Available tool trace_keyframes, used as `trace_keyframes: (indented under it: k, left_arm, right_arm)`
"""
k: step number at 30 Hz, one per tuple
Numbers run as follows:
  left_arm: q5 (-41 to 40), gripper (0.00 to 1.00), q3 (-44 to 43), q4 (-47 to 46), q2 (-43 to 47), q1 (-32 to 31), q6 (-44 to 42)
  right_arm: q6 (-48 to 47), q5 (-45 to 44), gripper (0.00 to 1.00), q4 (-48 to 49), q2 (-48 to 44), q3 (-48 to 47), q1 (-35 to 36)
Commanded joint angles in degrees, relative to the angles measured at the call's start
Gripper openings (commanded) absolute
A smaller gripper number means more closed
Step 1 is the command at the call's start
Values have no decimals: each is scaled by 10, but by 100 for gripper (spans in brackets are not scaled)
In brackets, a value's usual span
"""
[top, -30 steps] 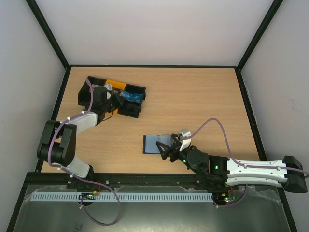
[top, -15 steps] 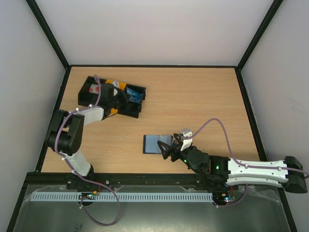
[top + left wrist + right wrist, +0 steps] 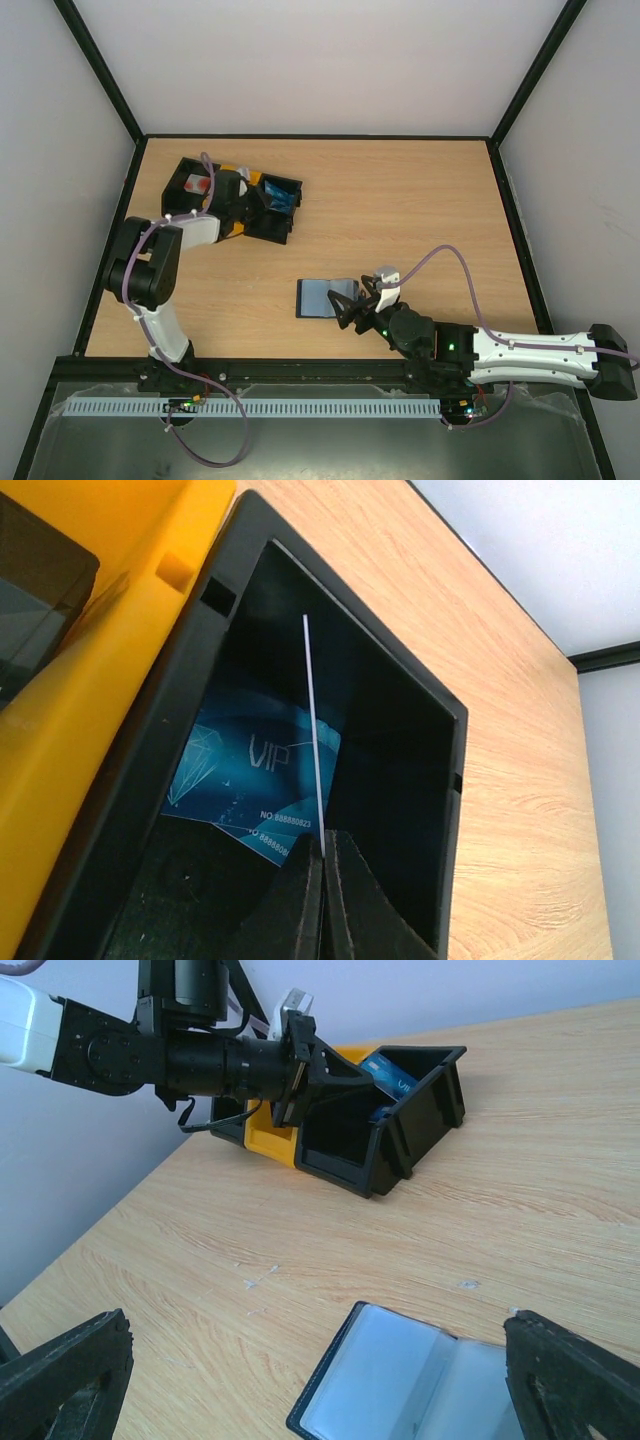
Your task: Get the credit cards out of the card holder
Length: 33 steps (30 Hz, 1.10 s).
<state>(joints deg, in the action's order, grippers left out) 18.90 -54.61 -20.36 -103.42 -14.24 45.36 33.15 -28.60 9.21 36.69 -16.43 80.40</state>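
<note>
The card holder [image 3: 322,297] lies open on the table, black-edged with grey-blue pockets, and also shows in the right wrist view [image 3: 400,1385]. My right gripper [image 3: 350,305] is open over its right half [image 3: 320,1380], and the right finger covers the holder's right edge. My left gripper [image 3: 322,865] is shut on a thin card [image 3: 312,730] seen edge-on, held over the right black bin [image 3: 400,710]. Blue VIP credit cards [image 3: 250,770] lie on that bin's floor. From the right wrist view a blue card [image 3: 392,1073] sticks out at the left fingertips.
Three joined bins stand at the back left: a black one with a red-and-white item [image 3: 197,183], a yellow one [image 3: 235,172] and the black one with blue cards [image 3: 280,195]. Black frame rails edge the table.
My left arm has swung its elbow in and its gripper has moved right, from the yellow bin area to the right black bin. The right arm and card holder have hardly moved.
</note>
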Motion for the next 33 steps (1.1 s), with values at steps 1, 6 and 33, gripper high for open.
trace_keyframes:
  k: [1, 6, 33]
  left_arm:
    - [4, 3, -22, 6, -13, -5, -16]
    - [-1, 3, -38, 24, -28, -7, -24]
    - [-18, 10, -68, 53, -58, -12, -29]
  right_arm:
    - [-9, -23, 98, -5, -4, 2, 4]
    - [-6, -27, 98, -13, -8, 0, 4]
    - [-14, -62, 98, -34, -39, 2, 4]
